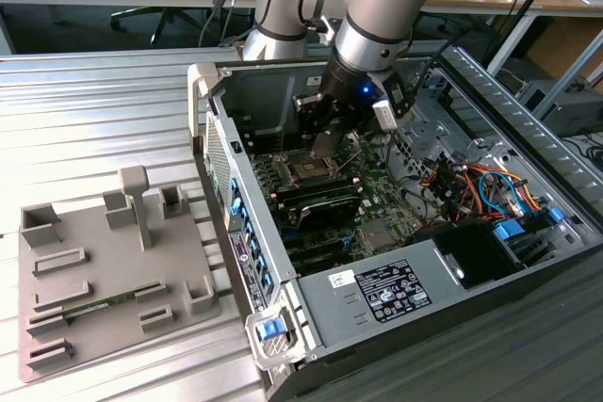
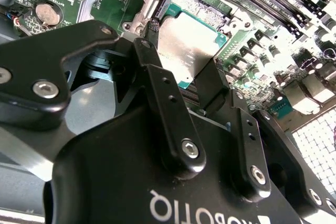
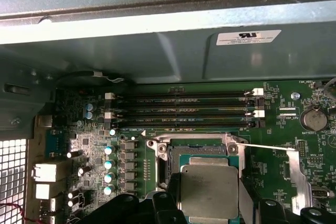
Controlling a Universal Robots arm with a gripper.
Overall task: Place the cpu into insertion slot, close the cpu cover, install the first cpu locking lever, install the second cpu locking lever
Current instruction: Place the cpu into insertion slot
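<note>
In the exterior view, one arm (image 1: 382,7) reaches down into one open computer case (image 1: 240,233) that lies on the ribbed metal bench (image 1: 94,91). Its one tool (image 1: 326,145) hangs just above the insertion slot (image 1: 311,172) on the green board. Well apart from the tool, outside the case towards the exterior view's left, one grey fixture plate (image 1: 89,237) rests on the bench. In the second wrist view, the tool (image 2: 181,59) has two black fingers (image 2: 157,87) clamped on the one cpu (image 2: 190,45), one finger against each of two opposite edges. The silvery face of the cpu shows between them, with a green rim at its far edge. Directly past the fingertips the fine grid of the insertion slot (image 2: 197,3) is uncovered, so the cpu sits over the near part of the slot; whether it already rests in it I cannot tell. One coin battery (image 2: 46,14) lies on the board off to one side of the tool. In the first wrist view, the tool (image 3: 209,195) again grips the cpu (image 3: 210,184) from both sides, with the metal-framed insertion slot (image 3: 197,148) just ahead of the fingertips. Beyond that, four long black memory slots (image 3: 184,109) run side by side. One thin metal rod (image 3: 268,148) stretches away from the slot's corner, and the coin battery (image 3: 314,119) sits near its far end.
</note>
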